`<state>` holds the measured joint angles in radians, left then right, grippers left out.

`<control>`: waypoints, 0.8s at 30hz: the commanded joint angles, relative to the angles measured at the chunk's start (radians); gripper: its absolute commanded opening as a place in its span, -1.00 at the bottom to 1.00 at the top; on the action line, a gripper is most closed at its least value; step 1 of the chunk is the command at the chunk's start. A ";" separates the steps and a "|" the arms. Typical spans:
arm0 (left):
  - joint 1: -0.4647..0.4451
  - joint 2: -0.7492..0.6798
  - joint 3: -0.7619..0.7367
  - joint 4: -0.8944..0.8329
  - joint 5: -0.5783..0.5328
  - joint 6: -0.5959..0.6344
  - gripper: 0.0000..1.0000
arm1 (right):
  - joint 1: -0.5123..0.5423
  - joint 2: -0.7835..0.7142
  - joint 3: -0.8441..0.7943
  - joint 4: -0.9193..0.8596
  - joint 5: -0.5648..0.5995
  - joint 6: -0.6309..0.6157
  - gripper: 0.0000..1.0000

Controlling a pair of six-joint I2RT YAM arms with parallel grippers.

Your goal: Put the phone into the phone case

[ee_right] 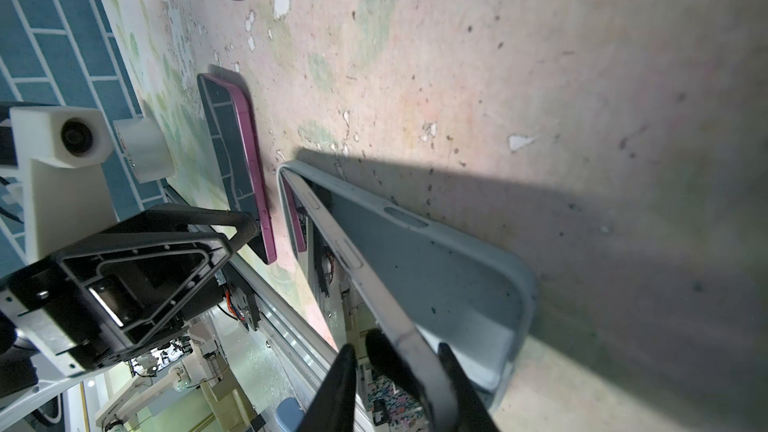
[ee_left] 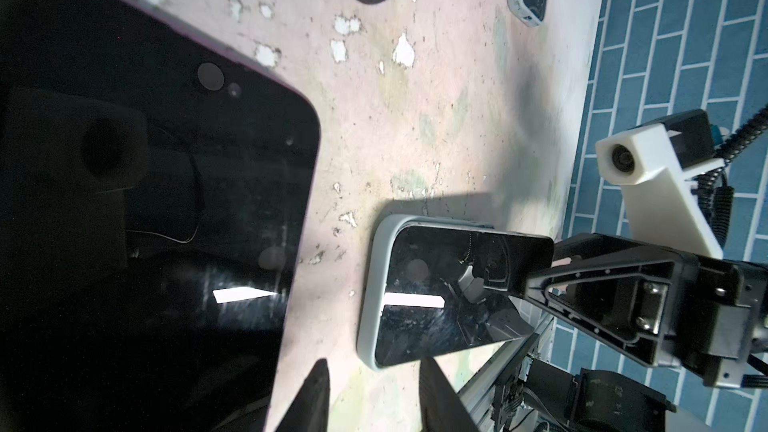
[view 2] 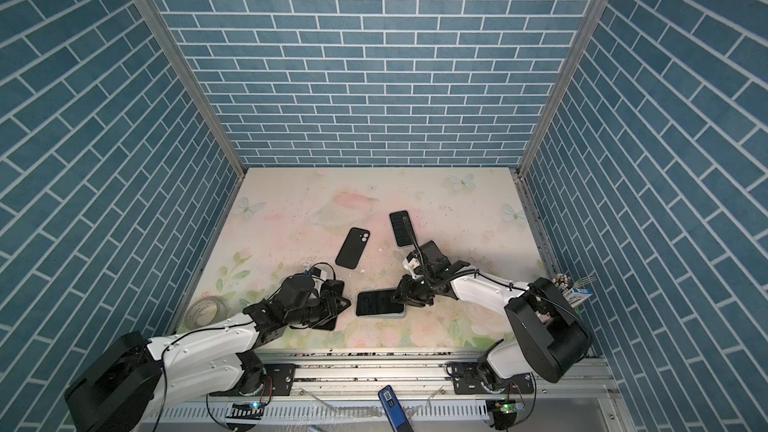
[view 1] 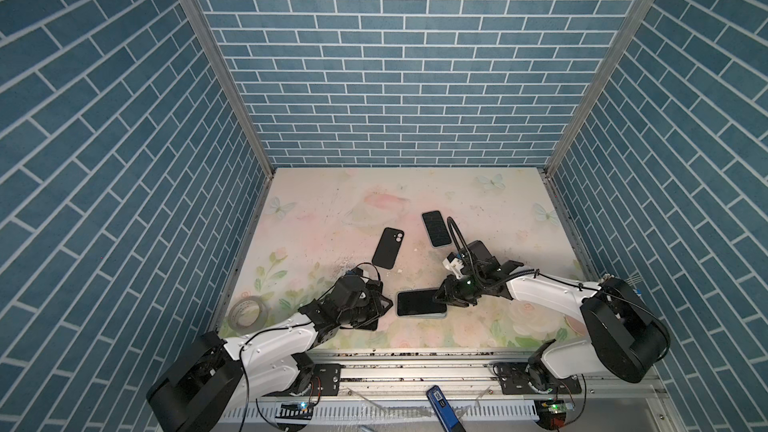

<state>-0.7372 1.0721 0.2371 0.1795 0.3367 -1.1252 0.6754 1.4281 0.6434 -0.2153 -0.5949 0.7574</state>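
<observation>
A black-screened phone (view 1: 415, 303) (view 2: 376, 303) lies near the table's front, over a pale blue phone case (ee_right: 436, 276) whose rim shows along its near side (view 1: 436, 317). In the right wrist view the phone (ee_right: 365, 280) is tilted: its far end sits in the case and its near end is raised. My right gripper (view 1: 440, 299) (ee_right: 395, 350) straddles that raised end, jaws apart, with a gap beside one finger. Just left of the phone, my left gripper (view 1: 386, 305) (ee_left: 375, 363) is open with nothing between its fingers.
A purple-edged phone (ee_left: 145, 201) (ee_right: 245, 160) lies under my left gripper. A black case (view 1: 388, 248) and another phone in a pale case (view 1: 436, 228) lie farther back. A tape roll (view 1: 248, 312) sits front left. Brick walls enclose the table.
</observation>
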 commanded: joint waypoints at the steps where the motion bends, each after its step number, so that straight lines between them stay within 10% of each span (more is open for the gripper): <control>1: 0.005 0.028 0.012 0.010 0.012 0.018 -0.24 | -0.002 0.000 0.023 -0.035 0.014 -0.034 -0.33; 24: -0.091 0.327 0.389 -0.486 -0.130 0.286 -0.19 | -0.006 -0.005 0.039 -0.134 0.076 -0.094 -0.32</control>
<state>-0.8051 1.3663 0.5781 -0.1524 0.2771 -0.9070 0.6727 1.4281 0.6571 -0.3218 -0.5381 0.7036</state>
